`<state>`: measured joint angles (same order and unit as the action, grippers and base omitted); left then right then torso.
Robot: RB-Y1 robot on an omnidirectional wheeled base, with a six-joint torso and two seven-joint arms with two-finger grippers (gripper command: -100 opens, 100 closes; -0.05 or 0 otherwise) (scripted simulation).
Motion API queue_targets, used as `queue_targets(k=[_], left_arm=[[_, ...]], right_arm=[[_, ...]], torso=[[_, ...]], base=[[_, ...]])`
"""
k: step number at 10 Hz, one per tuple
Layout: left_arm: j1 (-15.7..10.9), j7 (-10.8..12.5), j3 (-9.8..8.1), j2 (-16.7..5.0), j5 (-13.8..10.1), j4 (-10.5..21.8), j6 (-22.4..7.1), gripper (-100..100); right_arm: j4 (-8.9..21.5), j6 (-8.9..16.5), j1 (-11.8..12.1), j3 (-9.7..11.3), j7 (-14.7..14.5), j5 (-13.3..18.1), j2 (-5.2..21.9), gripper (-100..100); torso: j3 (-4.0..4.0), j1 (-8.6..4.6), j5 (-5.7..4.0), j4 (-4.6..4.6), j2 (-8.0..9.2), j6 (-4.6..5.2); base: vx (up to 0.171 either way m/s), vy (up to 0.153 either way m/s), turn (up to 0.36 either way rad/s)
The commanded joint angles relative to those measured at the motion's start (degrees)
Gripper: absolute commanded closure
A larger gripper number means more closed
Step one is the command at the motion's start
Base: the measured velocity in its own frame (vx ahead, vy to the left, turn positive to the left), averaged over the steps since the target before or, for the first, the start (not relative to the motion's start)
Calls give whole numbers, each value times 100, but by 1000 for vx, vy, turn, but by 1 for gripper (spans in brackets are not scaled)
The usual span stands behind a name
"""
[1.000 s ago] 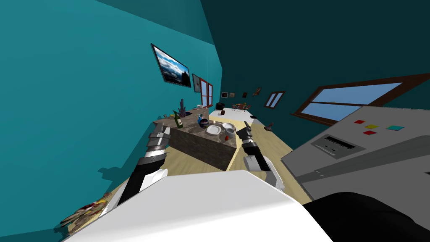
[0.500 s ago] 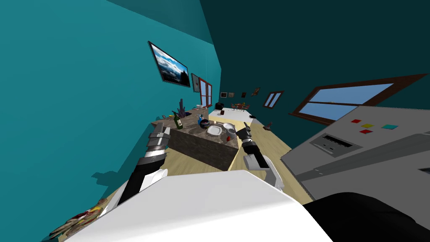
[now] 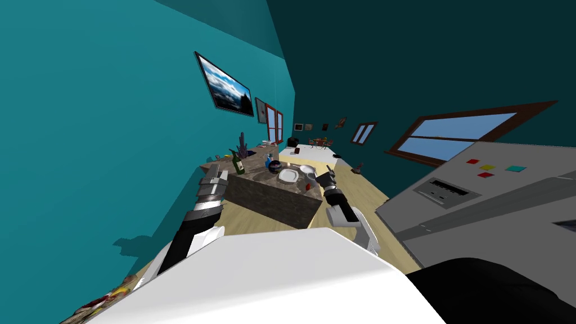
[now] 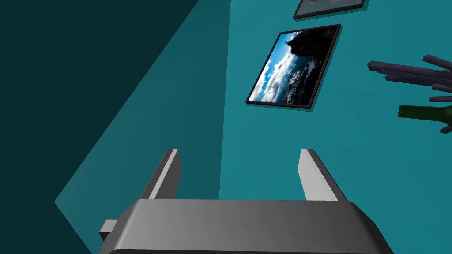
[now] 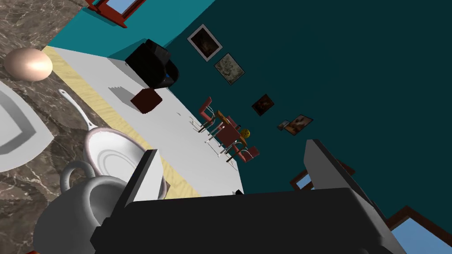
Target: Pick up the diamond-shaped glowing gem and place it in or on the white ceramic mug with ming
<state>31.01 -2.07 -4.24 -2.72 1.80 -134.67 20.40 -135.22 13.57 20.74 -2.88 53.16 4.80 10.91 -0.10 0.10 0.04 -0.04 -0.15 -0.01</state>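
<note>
From where I stand, the robot's right claw (image 5: 231, 147) hangs released, its two blades spread wide with nothing between them, just off the near corner of a marble counter (image 3: 275, 199). The small red gem (image 3: 309, 185) lies on that corner, just beside the claw's dark body on the side toward the other arm, and not touched by it. A pale grey mug (image 5: 70, 211) stands upright on the marble right next to one blade, which hides part of its rim. A white pan (image 5: 110, 156) sits just beyond the mug, its handle pointing away from the claw. Farther off in the same direction are a white plate (image 5: 13, 132) and a pale round ball (image 5: 28, 65). The left claw (image 4: 239, 151) is also released and holds nothing. It is raised beside the counter's other side, well apart from the gem, with a green bottle (image 3: 238, 163) standing on the marble near it.
</note>
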Motion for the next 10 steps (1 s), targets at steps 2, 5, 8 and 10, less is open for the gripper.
queue_targets(k=[2,5,8,10], left_arm=[[0,0,0,0,0,0,0,0],[0,0,0,0,0,0,0,0],[0,0,0,0,0,0,0,0],[0,0,0,0,0,0,0,0]], right_arm=[[1,352,-50,-18,425,33,0,-100],[34,841,-133,-52,927,61,-7,-100],[58,1237,-174,-71,1377,57,-13,-100],[87,1514,-213,-92,1693,41,-22,-100]], torso=[[-1,1,-1,0,-2,1],[-4,13,3,-1,-6,0],[0,-4,-1,0,1,0],[0,1,0,0,0,0]], base=[[40,48,-42],[48,72,-46],[32,40,-21],[42,50,-34]])
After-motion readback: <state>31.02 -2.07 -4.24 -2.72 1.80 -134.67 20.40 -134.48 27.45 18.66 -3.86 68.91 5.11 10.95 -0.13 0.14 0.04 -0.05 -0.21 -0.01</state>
